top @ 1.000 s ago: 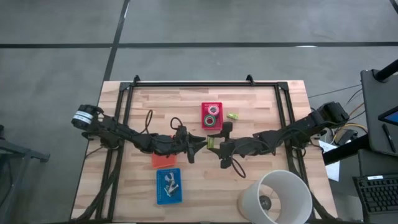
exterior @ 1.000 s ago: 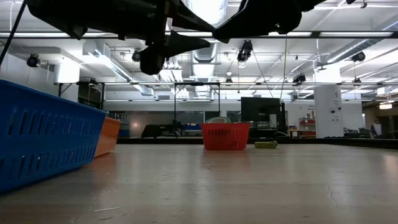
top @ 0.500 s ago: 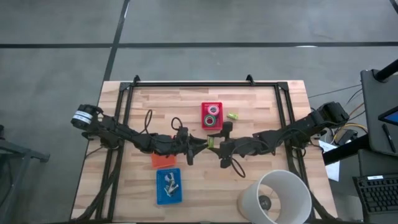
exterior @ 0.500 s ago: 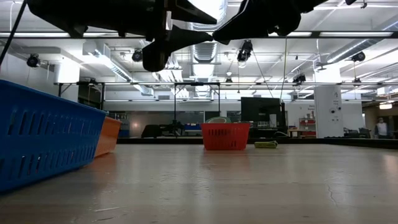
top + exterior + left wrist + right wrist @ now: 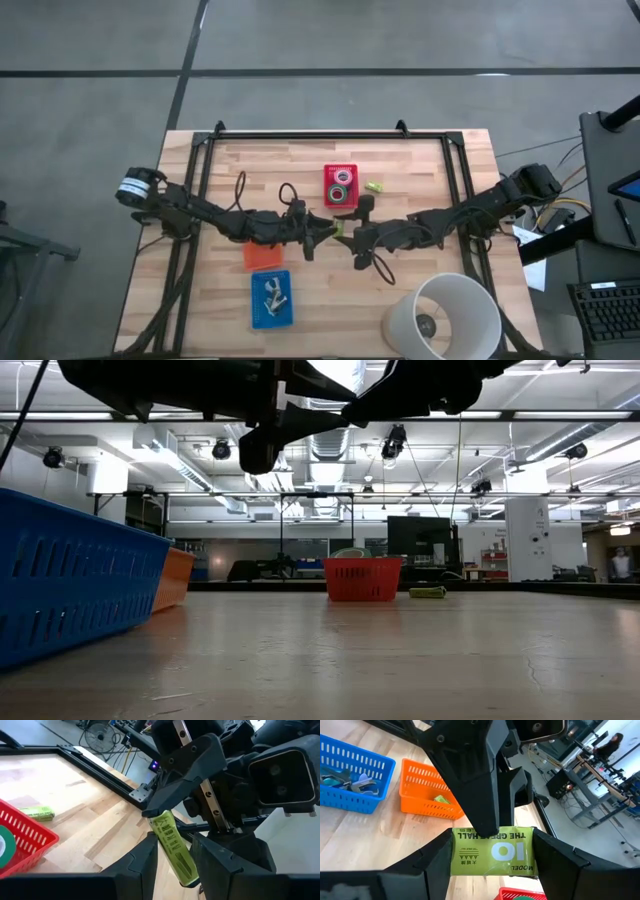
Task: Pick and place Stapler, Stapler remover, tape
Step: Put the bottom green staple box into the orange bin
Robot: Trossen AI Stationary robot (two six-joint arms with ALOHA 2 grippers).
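the small yellow-green stapler [image 5: 492, 851] hangs above mid-table, clenched between the right gripper [image 5: 345, 231] fingers while the left gripper [image 5: 318, 230] closes on its far end, seemingly a hand-over. judged from the baskets, the sorting is well along. going left to right: the orange plastic basket [image 5: 264, 257], at 7 o'clock of the meeting grippers, shows a green item inside; the blue plastic basket [image 5: 271, 299] beyond it holds metal staple removers [image 5: 272, 293]; the red plastic basket [image 5: 340, 186], at 12 o'clock, holds ring-shaped tape rolls [image 5: 341, 185]. a second yellow-green stapler [image 5: 373, 186] lies loose just beside the red basket, still to place. the large white cylinder [image 5: 443, 318] stands at 5 o'clock, clear of the path.
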